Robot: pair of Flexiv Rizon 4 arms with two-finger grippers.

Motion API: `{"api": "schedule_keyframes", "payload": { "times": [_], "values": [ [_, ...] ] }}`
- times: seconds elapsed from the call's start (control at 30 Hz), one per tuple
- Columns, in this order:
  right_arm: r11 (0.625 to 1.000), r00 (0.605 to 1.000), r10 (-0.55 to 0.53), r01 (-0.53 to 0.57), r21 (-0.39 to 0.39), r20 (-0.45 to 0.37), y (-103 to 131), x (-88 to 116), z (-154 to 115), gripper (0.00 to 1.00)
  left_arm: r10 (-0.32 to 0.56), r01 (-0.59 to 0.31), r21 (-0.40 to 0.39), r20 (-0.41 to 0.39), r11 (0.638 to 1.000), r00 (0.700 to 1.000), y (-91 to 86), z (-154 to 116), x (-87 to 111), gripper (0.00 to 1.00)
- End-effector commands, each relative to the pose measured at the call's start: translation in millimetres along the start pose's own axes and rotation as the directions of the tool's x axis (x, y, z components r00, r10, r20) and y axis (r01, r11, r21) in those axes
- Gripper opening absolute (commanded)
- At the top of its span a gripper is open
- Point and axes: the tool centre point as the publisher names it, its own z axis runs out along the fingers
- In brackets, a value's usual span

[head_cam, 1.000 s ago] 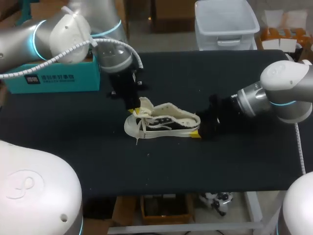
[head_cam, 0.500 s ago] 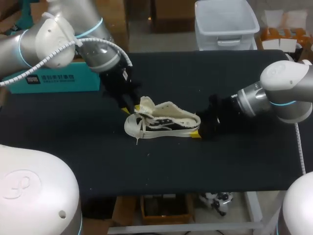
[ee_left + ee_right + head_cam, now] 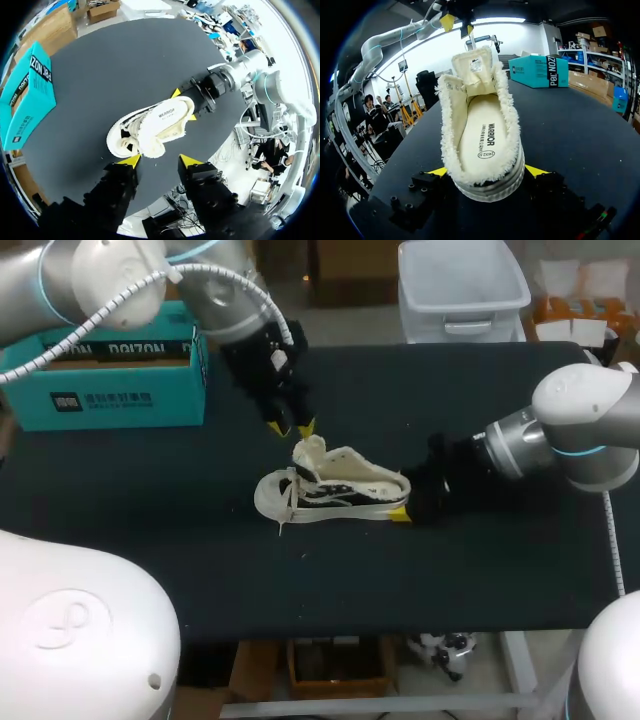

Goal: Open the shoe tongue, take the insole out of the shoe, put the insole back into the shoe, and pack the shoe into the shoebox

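A cream low-top shoe (image 3: 332, 490) stands upright mid-table, toe to the left. Its tongue (image 3: 310, 452) is folded up and open, and the cream insole (image 3: 487, 135) shows inside. My left gripper (image 3: 291, 426) hangs open just above and behind the tongue, touching nothing; in its own view the shoe (image 3: 150, 127) lies ahead of its fingertips (image 3: 131, 160). My right gripper (image 3: 487, 171) clamps the shoe's heel from both sides. The teal shoebox (image 3: 100, 365) stands open at the back left.
A white cable (image 3: 612, 540) runs along the table's right edge. Black tabletop (image 3: 400, 580) spreads in front of the shoe to the front edge.
My left gripper let go of the tongue, opened, and lifted up and back from the shoe. The tongue stays raised. The right arm and the shoe have not moved.
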Motion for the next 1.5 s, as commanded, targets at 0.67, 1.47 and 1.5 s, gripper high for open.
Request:
{"api": "schedule_keyframes", "payload": {
  "times": [0.67,1.47,1.5],
  "values": [
    [1.0,1.0,0.0,0.0,-0.005,-0.003,-11.8,-3.3,6.7,0.0,0.775,-0.71,-0.321,0.161,0.626,0.611,-37.0,15.9,17.4,0.0],
    [1.0,1.0,0.0,0.0,-0.005,-0.003,-11.8,-3.3,6.7,0.0,0.901,-0.872,-0.226,0.093,0.434,0.424,-32.5,103.8,4.0,0.0],
    [1.0,1.0,0.0,0.0,-0.005,-0.003,-11.8,-3.3,6.7,0.0,0.907,-0.879,-0.224,0.085,0.421,0.413,-33.3,108.7,4.0,0.0]
  ]
}}
